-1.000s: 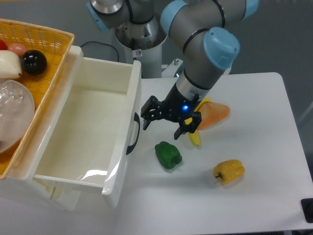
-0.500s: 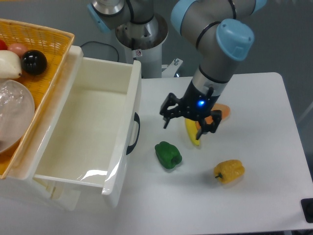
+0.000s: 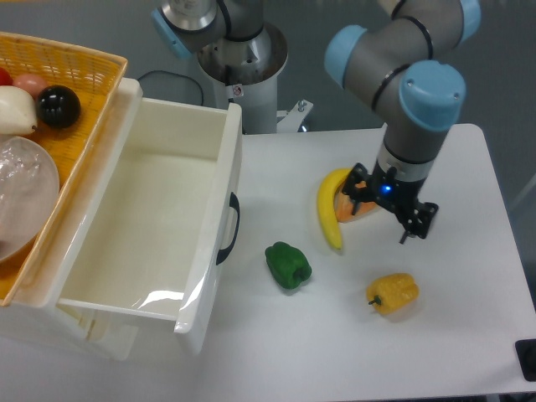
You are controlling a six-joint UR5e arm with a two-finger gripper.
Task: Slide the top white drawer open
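The top white drawer stands pulled far out from the cabinet, its deep box empty and open to view, and its front panel faces right across the counter. The black handle curves along that front panel, its long axis running roughly from the back of the counter toward the front edge.

The gripper hangs well apart from the drawer, off to the right of it, over the orange vegetable and just beside the banana. So the drawer lies to the left of the jaws, with the banana and the green pepper on the counter between them. The jaws look apart and hold nothing; one dark fingertip points down toward the counter near the yellow pepper.

Judging from how the drawer sits, the opening looks essentially done: the tray is already well out, so any further pull would be along the line from the cabinet toward the right. If the arm were to go back for the handle, it would have to travel left past the banana and the green pepper and meet the handle across its long axis. The woven basket on top of the cabinet, with its plate and balls, is well clear of all this.
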